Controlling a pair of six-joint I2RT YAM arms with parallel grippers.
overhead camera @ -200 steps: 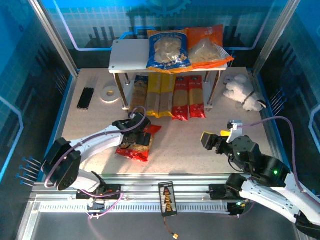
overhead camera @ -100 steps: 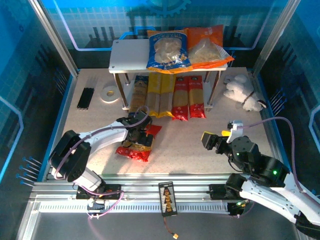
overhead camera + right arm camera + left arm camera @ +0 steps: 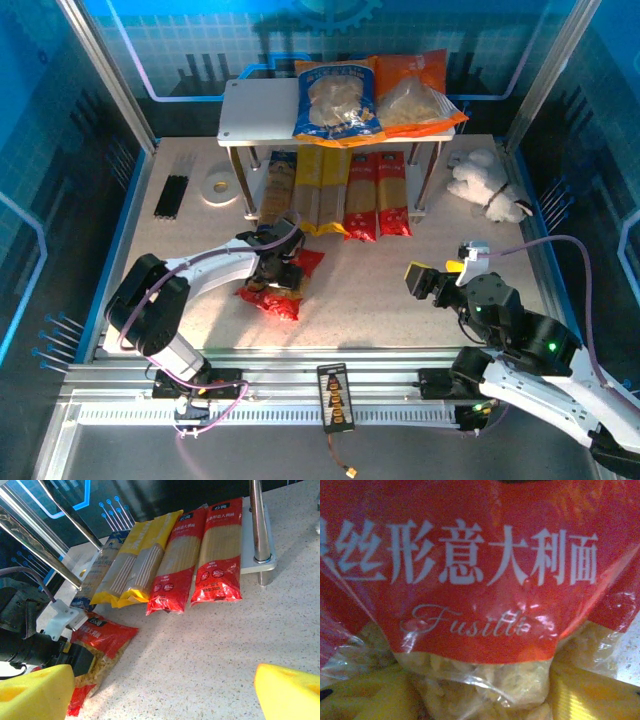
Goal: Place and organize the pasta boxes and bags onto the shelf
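The red bag (image 3: 300,266) lies on the table in front of the shelf (image 3: 255,112). My left gripper (image 3: 272,274) is down on it, its yellow pads (image 3: 365,695) on both sides of the bag (image 3: 480,580), closing on it. The blue bag (image 3: 337,100) and orange bag (image 3: 415,90) lie on the top board. Several pasta boxes lie side by side on the lower board: dark blue (image 3: 278,190), yellow (image 3: 318,195), red (image 3: 375,195). My right gripper (image 3: 435,272) hovers open over bare table at the right, nothing between its pads (image 3: 35,690).
A white plush toy (image 3: 487,183) sits at the right of the shelf. A black stick bundle (image 3: 171,196) and a white tape roll (image 3: 218,186) lie at the left. A metal shelf post (image 3: 257,525) stands beside the red boxes (image 3: 220,550).
My left gripper has dropped onto the red bag and its jaws have narrowed around it. The right arm has barely moved.
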